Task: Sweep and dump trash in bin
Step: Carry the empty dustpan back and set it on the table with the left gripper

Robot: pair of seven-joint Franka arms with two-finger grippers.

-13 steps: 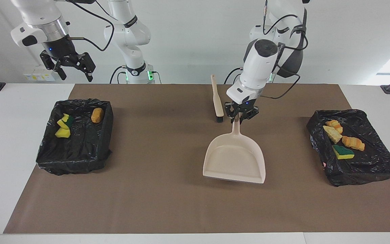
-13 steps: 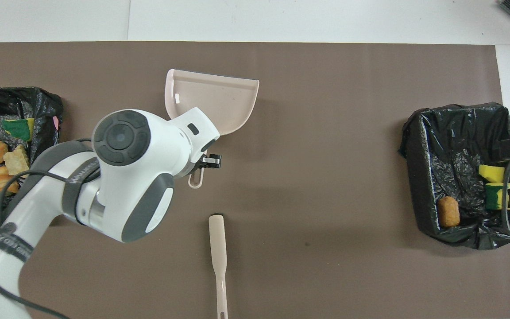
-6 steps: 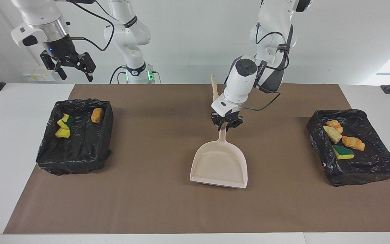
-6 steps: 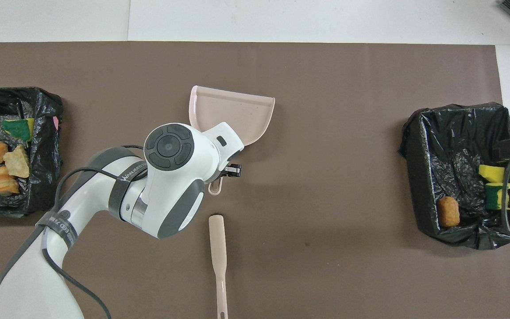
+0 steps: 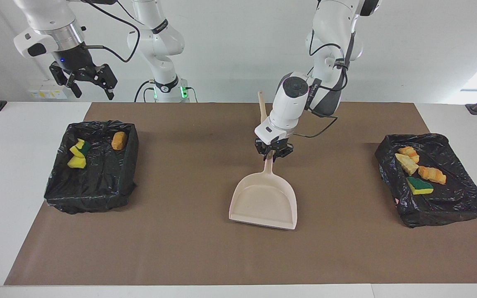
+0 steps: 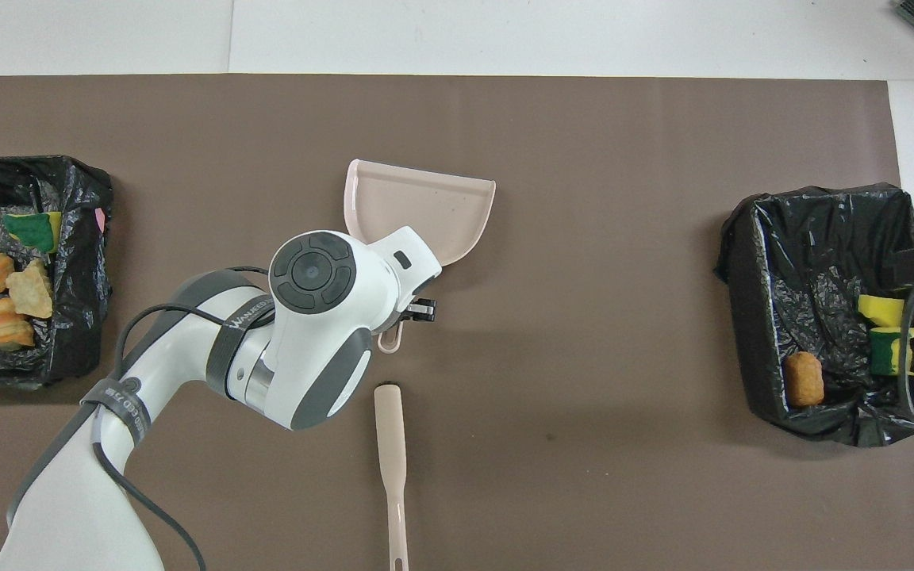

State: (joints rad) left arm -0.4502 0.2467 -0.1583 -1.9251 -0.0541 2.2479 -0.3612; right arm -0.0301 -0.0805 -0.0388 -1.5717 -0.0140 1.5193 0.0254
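Note:
My left gripper [image 5: 272, 154] is shut on the handle of the beige dustpan [image 5: 263, 200], near the middle of the brown mat. The pan is empty, and its lip sits on or just above the mat. Beside the handle, nearer to the robots, the beige brush [image 6: 391, 468] lies on the mat. All the trash I see is in the two black-lined bins. Yellow-and-green chunks [image 5: 77, 155] and a tan-orange one [image 5: 119, 140] lie in the bin [image 5: 89, 194] at the right arm's end. Several chunks [image 5: 418, 174] lie in the bin [image 5: 441, 213] at the left arm's end. My right gripper [image 5: 84, 82] waits open, high over that arm's end.
The brown mat [image 5: 180, 248] covers most of the white table. The two bins stand at its two ends. The left arm's wrist and forearm [image 6: 306, 317] hide the dustpan's handle in the overhead view.
The left gripper has carried the dustpan sideways toward the right arm's end, to the middle of the mat. The right arm has not moved.

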